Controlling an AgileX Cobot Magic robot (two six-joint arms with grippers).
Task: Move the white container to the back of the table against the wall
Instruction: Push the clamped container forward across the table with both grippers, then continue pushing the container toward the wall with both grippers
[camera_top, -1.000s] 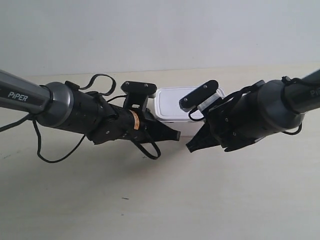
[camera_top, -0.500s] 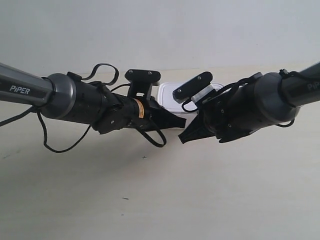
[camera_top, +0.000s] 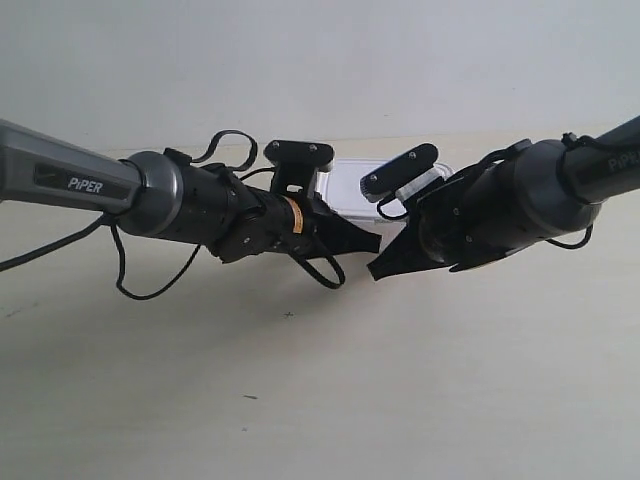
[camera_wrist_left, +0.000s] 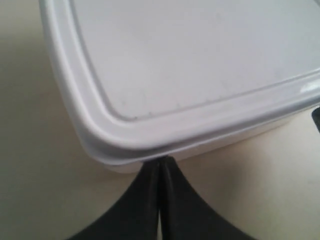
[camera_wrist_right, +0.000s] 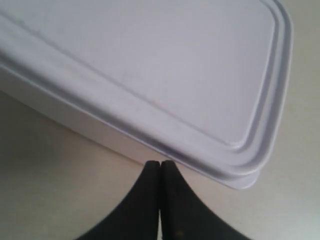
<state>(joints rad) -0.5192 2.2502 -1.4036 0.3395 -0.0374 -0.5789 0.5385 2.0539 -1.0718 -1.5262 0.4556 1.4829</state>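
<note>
The white container (camera_top: 350, 190) sits on the cream table (camera_top: 320, 400) close to the pale wall (camera_top: 320, 60), mostly hidden behind both arms. In the left wrist view, my left gripper (camera_wrist_left: 160, 159) is shut, its tips touching the container (camera_wrist_left: 200, 65) just under the lid rim near a rounded corner. My right gripper (camera_wrist_right: 160, 163) is also shut, tips against the side wall of the container (camera_wrist_right: 165, 60) near another corner. In the exterior view, the two grippers (camera_top: 372, 242) (camera_top: 378, 270) meet tip to tip in front of the box.
Black cables loop off the arm at the exterior view's left (camera_top: 228, 140) and hang below it (camera_top: 150, 290). Wrist camera brackets (camera_top: 298, 155) (camera_top: 400, 170) rise above both grippers. Tiny dark specks (camera_top: 288, 314) mark the tabletop.
Both arms have moved toward the wall with their shut tips against the container. The container has slid back, nearer the wall.
</note>
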